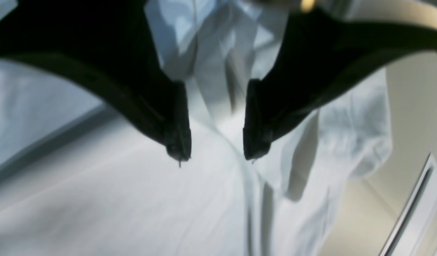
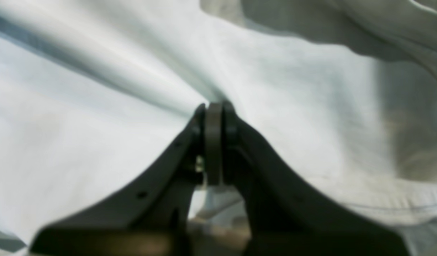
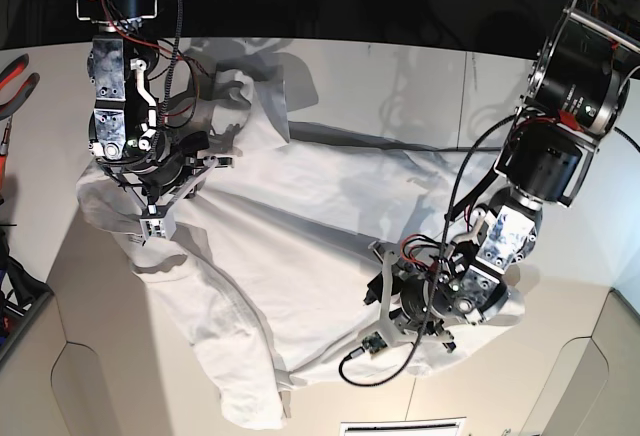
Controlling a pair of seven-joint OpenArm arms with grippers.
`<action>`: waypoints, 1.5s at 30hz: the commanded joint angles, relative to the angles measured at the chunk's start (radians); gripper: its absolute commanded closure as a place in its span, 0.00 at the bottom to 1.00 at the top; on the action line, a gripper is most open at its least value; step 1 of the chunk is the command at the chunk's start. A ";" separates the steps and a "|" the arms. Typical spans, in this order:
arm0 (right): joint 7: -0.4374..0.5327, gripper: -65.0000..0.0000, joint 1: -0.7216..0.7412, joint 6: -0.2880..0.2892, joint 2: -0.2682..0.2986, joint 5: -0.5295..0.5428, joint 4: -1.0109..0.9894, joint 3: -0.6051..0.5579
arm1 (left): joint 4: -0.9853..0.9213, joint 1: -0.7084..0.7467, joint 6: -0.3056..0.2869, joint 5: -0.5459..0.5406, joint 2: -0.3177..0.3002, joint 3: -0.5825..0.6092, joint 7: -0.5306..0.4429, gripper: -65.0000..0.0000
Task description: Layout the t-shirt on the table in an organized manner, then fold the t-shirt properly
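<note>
T-shirt (image 2: 97,117) pinched in right fingers (image 2: 214,110); left fingers (image 1: 177,142) apart above it.

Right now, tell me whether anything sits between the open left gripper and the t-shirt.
Nothing visible does: the left gripper hangs open directly over the t-shirt, with only white cloth showing between and beneath its tips.
</note>
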 commanded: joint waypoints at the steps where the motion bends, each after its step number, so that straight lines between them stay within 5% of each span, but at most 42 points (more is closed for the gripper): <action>1: -0.052 0.98 -0.001 -0.011 0.005 -0.024 -0.003 0.001 | 0.028 -0.021 0.031 0.027 -0.007 -0.006 -0.026 0.57; 12: -0.053 0.98 -0.002 -0.011 0.005 -0.024 -0.003 0.001 | 0.026 0.041 0.291 0.170 -0.023 -0.006 -0.072 0.57; 19: -0.053 0.98 -0.002 -0.011 0.005 -0.024 -0.003 0.001 | 0.026 0.037 0.342 0.169 -0.034 -0.006 -0.083 1.00; 29: -0.057 0.98 -0.004 -0.012 0.006 -0.024 -0.004 0.001 | -0.010 -0.013 0.480 0.164 -0.170 -0.006 -0.167 1.00; 35: -0.058 0.98 -0.004 -0.012 0.006 -0.024 -0.003 0.001 | -0.161 -0.076 0.462 0.125 -0.223 -0.006 -0.235 1.00; 39: -0.058 0.98 -0.004 -0.012 0.006 -0.025 -0.003 0.001 | -0.275 -0.112 0.467 0.124 -0.225 -0.006 -0.258 0.66; 45: -0.061 0.98 -0.003 -0.011 0.006 -0.024 -0.003 0.001 | -0.325 -0.140 0.503 0.111 -0.251 -0.006 -0.248 0.66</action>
